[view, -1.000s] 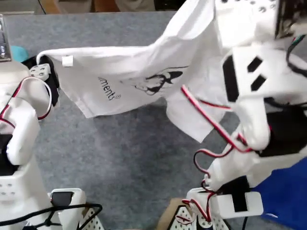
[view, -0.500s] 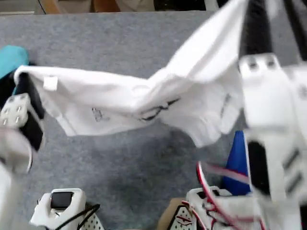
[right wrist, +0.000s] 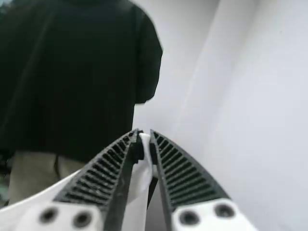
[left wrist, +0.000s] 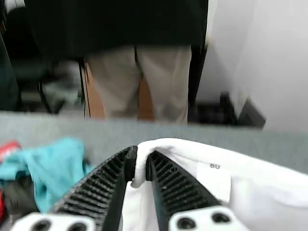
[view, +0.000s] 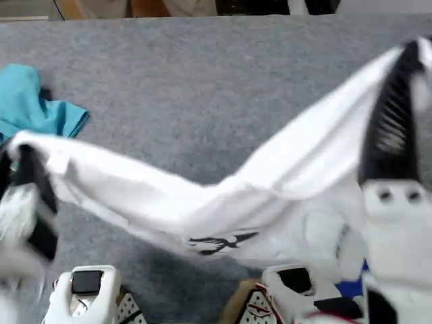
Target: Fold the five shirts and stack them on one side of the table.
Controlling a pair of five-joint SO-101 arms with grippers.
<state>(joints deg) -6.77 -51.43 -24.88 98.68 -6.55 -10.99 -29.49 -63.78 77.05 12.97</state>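
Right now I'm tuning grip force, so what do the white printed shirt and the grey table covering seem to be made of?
The white printed shirt looks like thin, matte, soft cloth, perhaps cotton: it sags and creases loosely between the left gripper and right gripper. The grey table covering looks like felt or low-pile carpet, judging by its dull, fuzzy, speckled surface.

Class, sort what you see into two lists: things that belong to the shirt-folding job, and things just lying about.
Job: white shirt, held up by the left gripper and right gripper; teal shirt on the grey table.
Lying about: brown board between the arm bases; wooden furniture beyond the table.
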